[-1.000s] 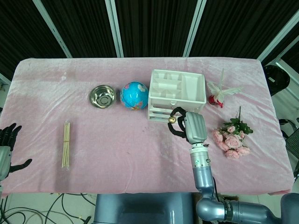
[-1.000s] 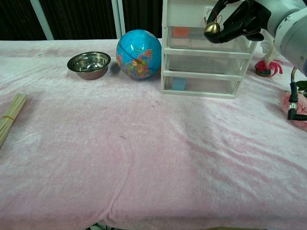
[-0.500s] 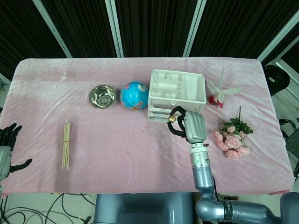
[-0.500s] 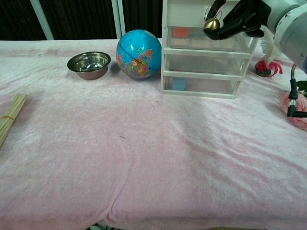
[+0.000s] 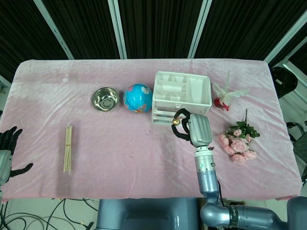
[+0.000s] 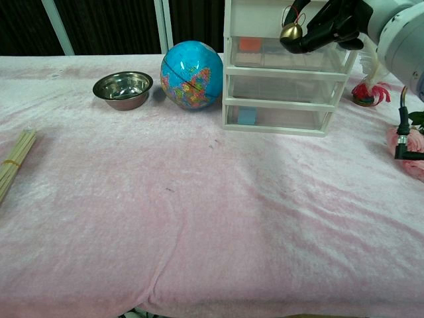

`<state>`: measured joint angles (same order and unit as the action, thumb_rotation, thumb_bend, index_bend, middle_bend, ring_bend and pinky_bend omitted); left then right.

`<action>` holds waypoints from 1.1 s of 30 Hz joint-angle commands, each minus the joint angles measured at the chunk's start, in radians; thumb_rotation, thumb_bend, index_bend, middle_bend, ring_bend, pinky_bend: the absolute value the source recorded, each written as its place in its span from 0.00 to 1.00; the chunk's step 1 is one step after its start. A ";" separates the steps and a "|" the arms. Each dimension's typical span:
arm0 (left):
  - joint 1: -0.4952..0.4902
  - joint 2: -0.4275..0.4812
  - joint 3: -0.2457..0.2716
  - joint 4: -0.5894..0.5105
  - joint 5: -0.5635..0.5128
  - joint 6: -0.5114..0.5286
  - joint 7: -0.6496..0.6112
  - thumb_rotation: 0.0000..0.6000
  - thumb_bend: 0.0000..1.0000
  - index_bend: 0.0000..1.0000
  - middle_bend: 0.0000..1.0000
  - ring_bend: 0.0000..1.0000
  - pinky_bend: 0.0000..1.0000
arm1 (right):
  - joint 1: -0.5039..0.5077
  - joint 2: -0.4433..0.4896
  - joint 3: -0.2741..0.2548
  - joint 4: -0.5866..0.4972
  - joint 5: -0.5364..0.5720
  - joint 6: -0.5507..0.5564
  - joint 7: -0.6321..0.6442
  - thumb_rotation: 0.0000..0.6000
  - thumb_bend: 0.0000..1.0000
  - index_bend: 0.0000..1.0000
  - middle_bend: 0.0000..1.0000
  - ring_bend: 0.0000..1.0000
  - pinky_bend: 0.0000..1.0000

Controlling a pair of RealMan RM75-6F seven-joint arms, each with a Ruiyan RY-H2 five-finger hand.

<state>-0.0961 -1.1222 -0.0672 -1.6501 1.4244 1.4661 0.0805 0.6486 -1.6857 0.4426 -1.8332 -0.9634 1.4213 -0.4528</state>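
1. Cloth (image 6: 218, 218) of pink velvet covers the whole table, wrinkled in the near part.
2. Left hand (image 5: 7, 148) hovers over the table's left part, fingers spread apart and holding nothing; only the head view shows it.
3. Sticks (image 5: 67, 148) lie in a banded bundle on the left of the cloth, well apart from both hands.
4. Right hand (image 5: 194, 129) hovers just in front of the white drawer unit (image 5: 182, 93), fingers curled in and pinching a small brass bell (image 6: 290, 32) by its sides.
5. Bell hangs in the air at the height of the unit's top drawer, just before its front; whether it touches the drawer cannot be told.
6. Pink roses (image 5: 237, 143) lie to the right of that hand, near but apart.
7. Blue globe (image 6: 191, 75) stands just beside the drawer unit's left side, and a steel bowl (image 6: 123, 89) sits to the left of it.
8. Red-and-white ornament (image 5: 225, 96) rests beside the unit's right side.
9. Dark panels (image 5: 158, 24) stand behind the table.
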 commanded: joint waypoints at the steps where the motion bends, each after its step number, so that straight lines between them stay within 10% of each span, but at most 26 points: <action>1: 0.000 0.000 0.000 0.000 0.000 0.000 0.000 1.00 0.00 0.00 0.00 0.00 0.00 | 0.000 0.000 0.000 0.001 0.001 0.001 0.000 1.00 0.35 0.53 0.93 1.00 0.95; 33: 0.000 0.003 -0.001 -0.003 -0.004 -0.003 -0.005 1.00 0.00 0.00 0.00 0.00 0.00 | 0.012 -0.044 -0.045 0.070 0.018 -0.017 0.000 1.00 0.28 0.45 0.92 1.00 0.94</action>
<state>-0.0959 -1.1194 -0.0679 -1.6531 1.4204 1.4630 0.0755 0.6606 -1.7302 0.4017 -1.7655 -0.9445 1.4059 -0.4495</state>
